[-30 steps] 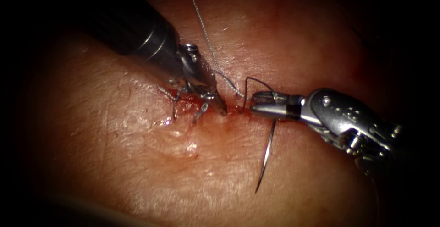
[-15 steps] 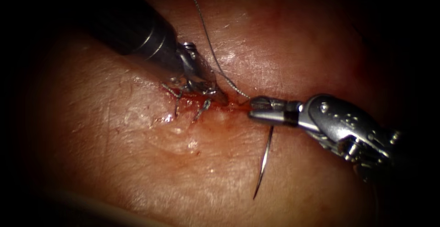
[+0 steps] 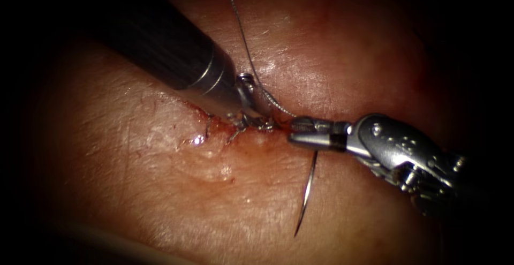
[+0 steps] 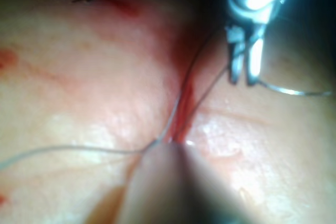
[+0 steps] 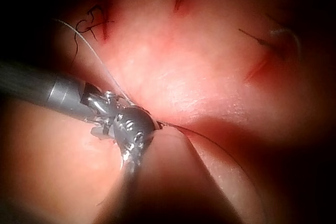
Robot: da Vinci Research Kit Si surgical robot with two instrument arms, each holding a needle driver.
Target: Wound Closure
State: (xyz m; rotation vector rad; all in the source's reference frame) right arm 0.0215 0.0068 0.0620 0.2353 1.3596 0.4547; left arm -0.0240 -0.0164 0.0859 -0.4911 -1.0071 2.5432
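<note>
Since a second ago the left tool (image 3: 251,119) has pushed down into the cut (image 3: 235,128) — its jaws hidden, grip unclear — while the right tool (image 3: 300,132) pinches the needle (image 3: 306,198) near its thread end, point free below the cut; stitches (image 3: 206,128) placed, closure unfinished.

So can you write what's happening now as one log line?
right tool: shut on needle, near its swaged end | needle: point free over tissue | left tool: at cut, jaws unclear | thread: trails upward
</note>
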